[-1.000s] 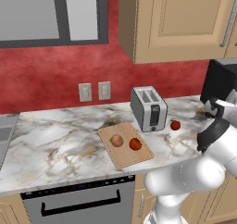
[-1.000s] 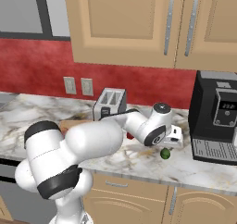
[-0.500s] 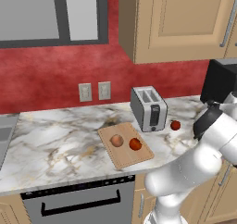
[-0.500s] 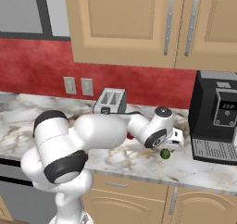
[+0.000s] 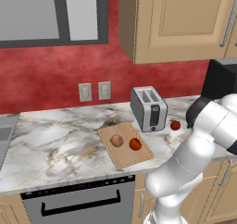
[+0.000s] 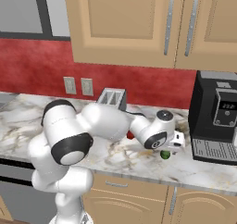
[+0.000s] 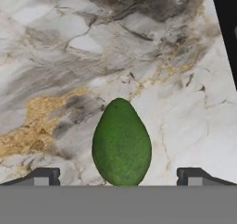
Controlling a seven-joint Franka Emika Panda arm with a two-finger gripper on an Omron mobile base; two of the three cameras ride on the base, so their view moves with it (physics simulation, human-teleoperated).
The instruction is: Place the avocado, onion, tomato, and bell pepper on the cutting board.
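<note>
The bright-green avocado (image 7: 121, 143) lies on the marble counter, between the two dark fingertips (image 7: 44, 177) of my open gripper (image 7: 118, 177), which is not closed on it. From the right base view the avocado (image 6: 165, 154) peeks out just under the gripper (image 6: 168, 149), close to the coffee machine. The wooden cutting board (image 5: 121, 157) carries the tan onion (image 5: 116, 140) and the orange-red tomato (image 5: 135, 144). To the right of the toaster sits the deep-red bell pepper (image 5: 175, 125), off the board; a sliver of the bell pepper (image 6: 130, 136) shows behind my forearm.
A silver toaster (image 5: 149, 108) stands just behind the board's right end. The black coffee machine (image 6: 217, 116) rises right of the avocado, and its dark base (image 7: 227, 24) edges into the hand view. Wall outlets (image 5: 95, 91) and cabinets sit behind the counter.
My arm has folded, its elbow swinging over, and the hand has come down closer over the avocado. The produce and board have not moved.
</note>
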